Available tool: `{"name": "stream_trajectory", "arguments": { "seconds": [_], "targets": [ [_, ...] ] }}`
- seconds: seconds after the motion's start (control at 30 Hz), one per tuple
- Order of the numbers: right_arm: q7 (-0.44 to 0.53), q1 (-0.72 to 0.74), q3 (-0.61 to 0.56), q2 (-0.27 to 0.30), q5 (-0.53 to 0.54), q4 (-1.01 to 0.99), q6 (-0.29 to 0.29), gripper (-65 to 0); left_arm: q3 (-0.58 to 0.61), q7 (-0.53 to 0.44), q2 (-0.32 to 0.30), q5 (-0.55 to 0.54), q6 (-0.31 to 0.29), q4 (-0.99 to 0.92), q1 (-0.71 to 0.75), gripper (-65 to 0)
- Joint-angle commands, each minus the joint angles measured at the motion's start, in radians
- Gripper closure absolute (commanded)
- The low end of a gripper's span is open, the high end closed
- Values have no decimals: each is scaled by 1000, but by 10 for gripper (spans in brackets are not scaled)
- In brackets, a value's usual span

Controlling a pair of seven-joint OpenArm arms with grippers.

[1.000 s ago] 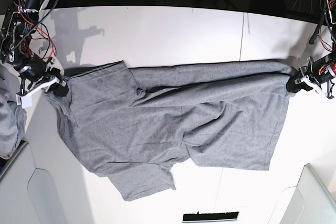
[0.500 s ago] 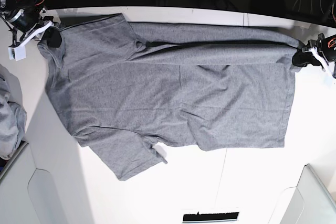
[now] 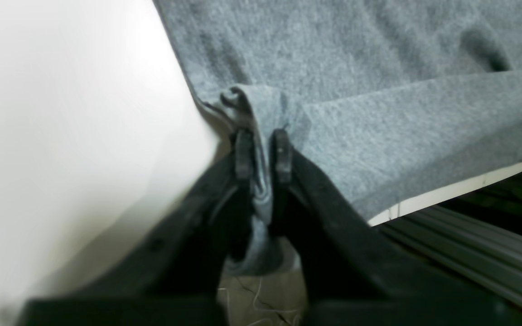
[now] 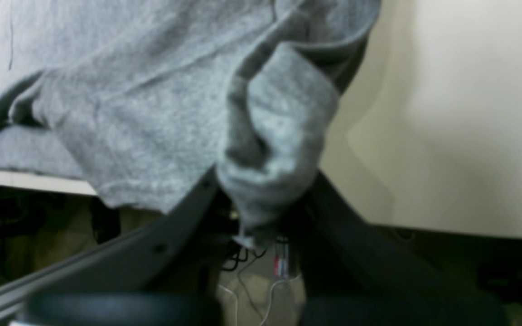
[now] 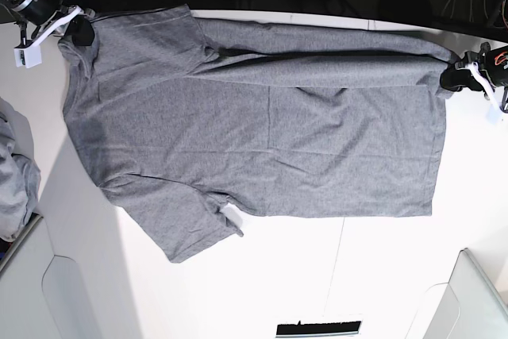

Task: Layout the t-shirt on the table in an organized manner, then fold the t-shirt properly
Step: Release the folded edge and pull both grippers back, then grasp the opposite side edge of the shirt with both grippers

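Since a second ago both arms have carried the t-shirt (image 5: 262, 117) toward the far side of the tabletop (image 5: 333, 275), and it now lies spread much flatter, with its far edge reaching the tabletop's far rim. On the left arm, the tool (image 3: 263, 154) stands narrow, its two black fingertips (image 3: 244, 154) pinching a bunched corner of grey cloth that rises between them. On the right arm, the tool (image 4: 265, 203) is likewise closed tight on a thick wad of the shirt, which hides its tips. Between the two tools the far hem runs in a long fold. Just behind each tool the tabletop ends and dark floor and cables show. Toward the near side, beyond the shirt's lower hem and sleeve, bare white tabletop lies open. Beside the right tool's end, a paler heap of cloth (image 5: 16, 188) sits at the tabletop's edge.
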Motion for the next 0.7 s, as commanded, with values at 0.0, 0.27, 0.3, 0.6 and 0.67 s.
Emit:
{"name": "stream_trajectory", "arguments": {
  "seconds": [0.0,0.27,0.3,0.6,0.67],
  "targets": [
    [16,-3,14,14,13,18,7,0,-8,-2,-27,-15,-9,14,-5,-71],
    [20,-2,17,21,13,19,6,-331,-8,1,-29,-97,-9,24,-11,-279],
    [22,-2,18,29,14,19,6,-345,-8,14,-28,-108,-9,35,-11,-286],
    [24,60,138,93,30,41,2,-345,-9,38,-42,-111,-9,177,-37,-305],
    [30,100,143,114,31,41,-11,-345,-9,36,-41,-103,-9,177,-70,-336]
  ]
}}
